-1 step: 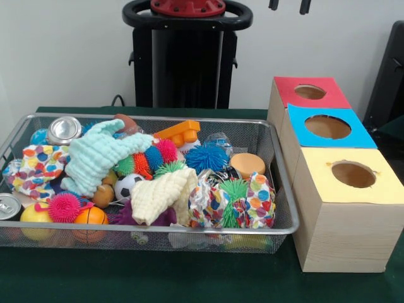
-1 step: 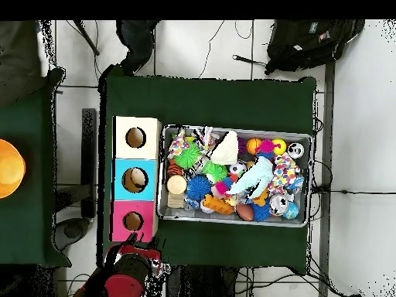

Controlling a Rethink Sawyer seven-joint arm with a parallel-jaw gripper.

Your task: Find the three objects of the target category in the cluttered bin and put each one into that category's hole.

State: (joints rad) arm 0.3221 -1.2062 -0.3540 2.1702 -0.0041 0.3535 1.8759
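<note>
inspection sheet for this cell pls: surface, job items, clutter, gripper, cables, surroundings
Surface: green cloth table, wire mesh bin and wooden box row side by side on it.
Job's things: red-topped box, blue-topped box, yellow-topped box, each with one round hole, all holes unblocked.
Clutter: bin piled full; mint cloth, cream cloth, spiky blue ball, soccer ball, orange ball, silver cans, orange block, dotted cloths.
Grippers: gripper drawn back, only its tips at the top edge above the boxes; wide open.
Cables: cords on the floor tiles around the table.
Surroundings: black backpack, second green table with an orange object.
</note>
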